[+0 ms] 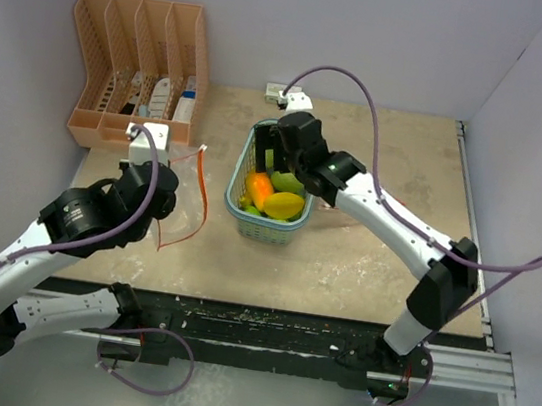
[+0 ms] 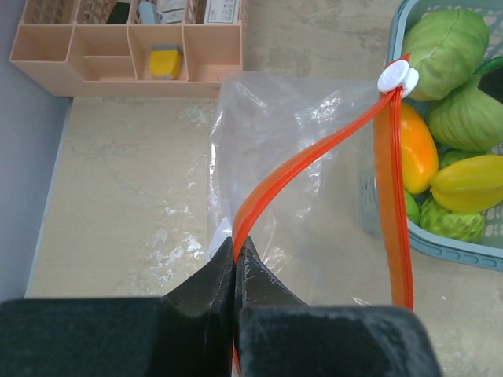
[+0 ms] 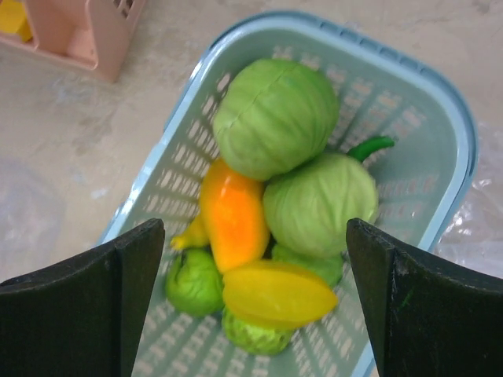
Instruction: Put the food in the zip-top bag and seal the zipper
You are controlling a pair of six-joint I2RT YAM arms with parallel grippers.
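Observation:
A clear zip-top bag (image 2: 314,204) with an orange zipper (image 2: 299,157) and a white slider (image 2: 398,78) stands left of a light-blue basket (image 3: 440,102). My left gripper (image 2: 235,243) is shut on the zipper edge, holding the bag (image 1: 187,191) up off the table. The food lies in the basket: two pale-green cabbages (image 3: 275,114) (image 3: 322,200), an orange fruit (image 3: 232,208), a yellow star fruit (image 3: 279,294), small green fruits and a green chili (image 3: 369,147). My right gripper (image 3: 253,228) hangs open just above the food (image 1: 277,199), touching nothing.
A peach desk organizer (image 1: 139,63) with small items stands at the back left, close behind the bag. A small white-and-green box (image 1: 288,94) lies at the back wall behind the basket (image 1: 238,183). Walls close the table on the left, back and right.

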